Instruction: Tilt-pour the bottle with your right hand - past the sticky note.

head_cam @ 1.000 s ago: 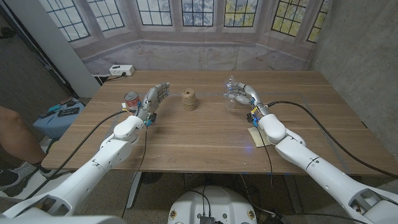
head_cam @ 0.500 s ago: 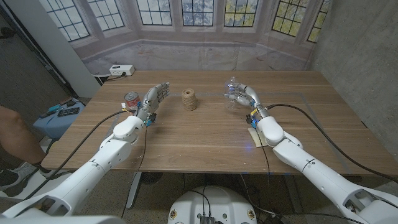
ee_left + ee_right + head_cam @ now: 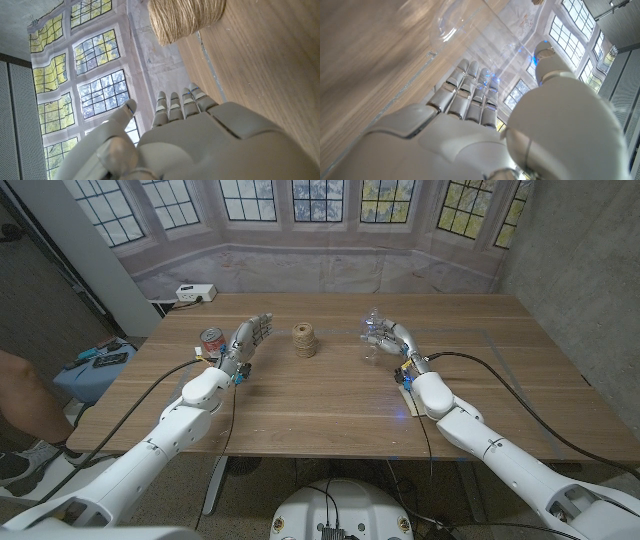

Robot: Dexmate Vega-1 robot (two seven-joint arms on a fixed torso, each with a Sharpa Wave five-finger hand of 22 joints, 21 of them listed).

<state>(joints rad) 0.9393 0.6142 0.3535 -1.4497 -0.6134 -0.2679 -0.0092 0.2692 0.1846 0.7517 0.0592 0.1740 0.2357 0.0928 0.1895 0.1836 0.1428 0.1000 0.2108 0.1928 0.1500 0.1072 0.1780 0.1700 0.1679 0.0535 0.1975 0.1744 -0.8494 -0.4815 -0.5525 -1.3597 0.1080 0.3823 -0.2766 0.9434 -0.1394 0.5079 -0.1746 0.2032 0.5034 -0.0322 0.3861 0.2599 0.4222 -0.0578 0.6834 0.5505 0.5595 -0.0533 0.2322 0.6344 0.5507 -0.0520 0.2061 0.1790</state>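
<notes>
Beside the left hand (image 3: 246, 340), on its outer side, stands a can (image 3: 211, 341); that hand holds nothing, fingers straight and together. Between the two hands sits a spool of twine (image 3: 305, 340), well apart from each. Farther right, the right hand (image 3: 392, 337) grips the clear bottle (image 3: 373, 331), with the sticky note (image 3: 409, 401) back near its forearm on the table (image 3: 330, 400).

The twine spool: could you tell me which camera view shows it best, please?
The head view: the twine spool stands whole on the table, between the left hand and the right hand. The left wrist view shows part of it, cut off at the edge. The right wrist view gives nothing clear.
</notes>
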